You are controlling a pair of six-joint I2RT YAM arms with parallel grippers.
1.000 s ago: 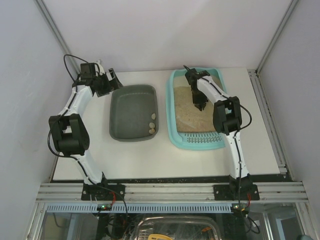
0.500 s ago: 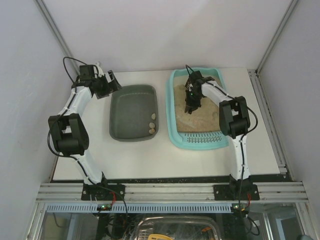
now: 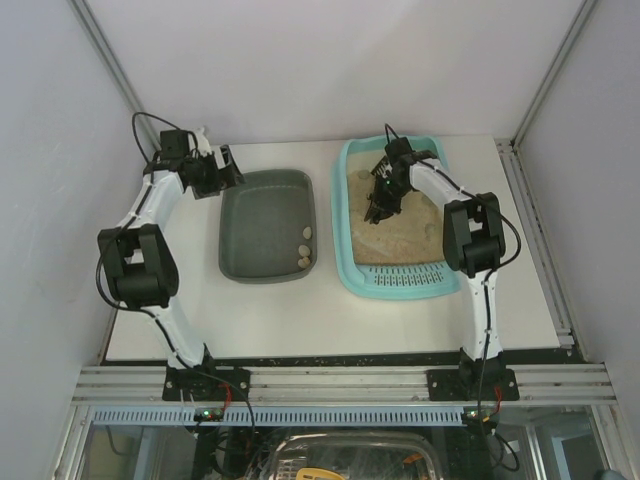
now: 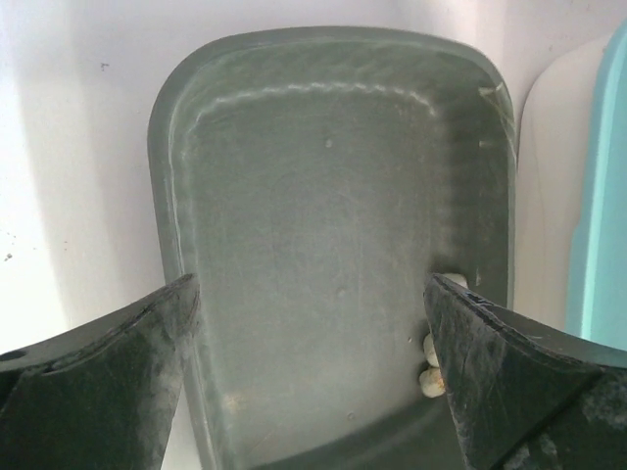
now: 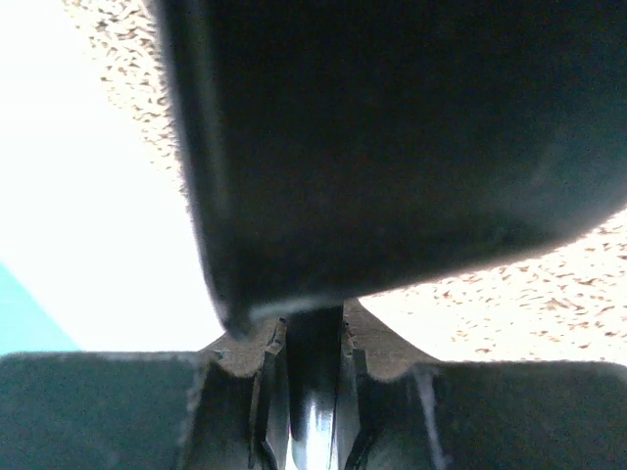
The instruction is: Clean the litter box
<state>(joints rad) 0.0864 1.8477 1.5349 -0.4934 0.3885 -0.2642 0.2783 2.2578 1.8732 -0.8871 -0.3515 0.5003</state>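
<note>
Over the sandy litter box (image 3: pixel 348 262), right jaws clamped on a dark tool (image 5: pixel 392 137), left jaws spread wide at the grey tray's (image 4: pixel 323 196) far end, pale pellets (image 4: pixel 429 367) inside.

A white table (image 3: pixel 330 320) stands inside an enclosure of plain pale grey walls (image 3: pixel 320 70), with metal posts (image 3: pixel 105 60) in the back corners and a slotted aluminium rail (image 3: pixel 340 383) along its near edge, under bright, even light

light-turquoise litter box (image 3: pixel 341 222), rounded corners, beige litter (image 3: pixel 396 243) inside, slotted near end
</note>
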